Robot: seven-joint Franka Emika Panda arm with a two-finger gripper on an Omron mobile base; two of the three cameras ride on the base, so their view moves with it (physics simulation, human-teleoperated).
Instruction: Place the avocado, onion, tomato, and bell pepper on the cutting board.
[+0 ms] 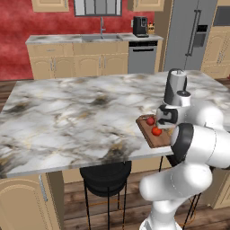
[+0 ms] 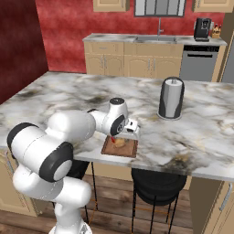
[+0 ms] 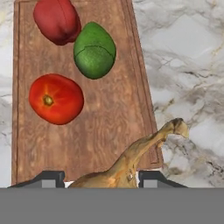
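Observation:
In the hand view the reddish-brown cutting board point(image 3: 109, 131) carries a red bell pepper point(image 3: 57, 19) at its far end. A green avocado point(image 3: 95, 50) lies beside the pepper, and a red tomato point(image 3: 56, 98) sits nearer to me. My gripper point(image 3: 103, 179) hangs over the board's near end, shut on the tan onion point(image 3: 127, 164), whose long stalk sticks out past the board's right rim. From the right base view the gripper point(image 2: 125, 133) sits just above the board point(image 2: 130, 151). The left base view shows the board point(image 1: 152, 140) with two red pieces on it.
A tall grey cylinder point(image 2: 171, 97) stands on the marble island point(image 2: 68, 96) behind and to the right of the board. The board lies close to the island's front edge, and a black stool point(image 2: 157, 187) stands under that edge. Open marble spreads to the left.

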